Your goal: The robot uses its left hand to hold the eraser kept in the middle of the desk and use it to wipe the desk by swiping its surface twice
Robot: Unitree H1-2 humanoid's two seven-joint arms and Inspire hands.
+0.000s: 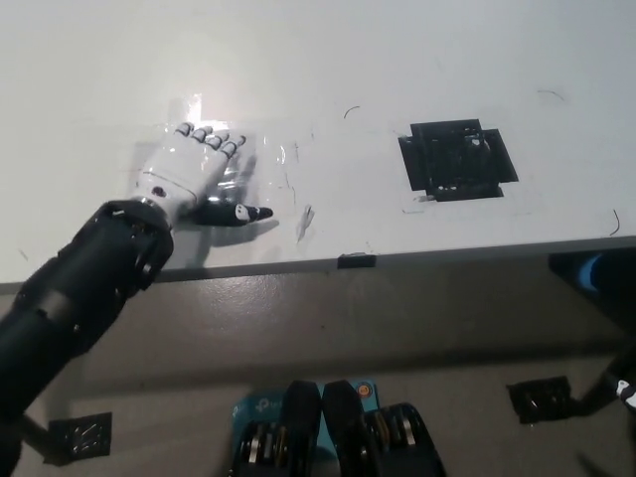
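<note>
So we're looking down at the white desk (328, 60), which fills most of the top of the view and ends in an edge just below the hand. Next biggest is our left arm in its black sleeve (79, 288), coming up from the lower left and ending at the left hand (189, 174).

The hand lies palm-down, just above the desk, fingers stretched forward and slightly apart, thumb sticking out to the side. It's hovering over a shiny clear plastic sheet (273, 164) taped to the desk, which spreads out from under the hand to its right.

Well off to the right of the hand is a black taped square (457, 159) on the desk.

The eraser isn't visible from here; if it's anywhere, it's hidden under the palm, so we honestly can't tell whether the hand is gripping it or just lying flat. The right hand isn't in the picture.
</note>
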